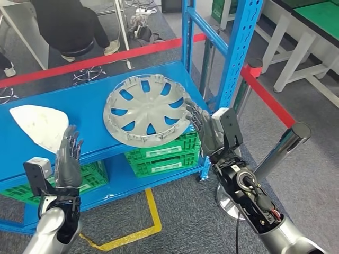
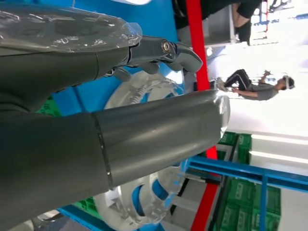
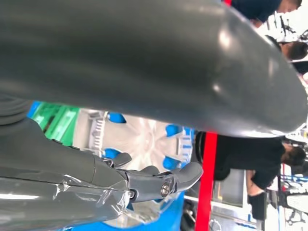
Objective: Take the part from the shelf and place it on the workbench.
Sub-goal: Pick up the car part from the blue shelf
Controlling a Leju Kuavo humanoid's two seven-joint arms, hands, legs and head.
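A grey wheel cover [image 1: 145, 110] with several spokes lies flat on the blue shelf [image 1: 88, 100], overhanging its front edge. My right hand [image 1: 204, 129] is open at the cover's right rim, fingers spread close to it; touch is unclear. My left hand [image 1: 69, 159] is open in front of the shelf edge, well left of the cover, holding nothing. The cover [image 2: 145, 192] appears past the thumb in the left wrist view, and the cover [image 3: 145, 137] lies between thumb and fingers in the right wrist view.
A white flat panel [image 1: 39, 124] lies on the shelf's left part. Green crates [image 1: 163, 153] sit on the lower shelf. A blue upright post [image 1: 240, 47] and a red barrier tape [image 1: 264, 92] stand at the right. People sit behind the shelf.
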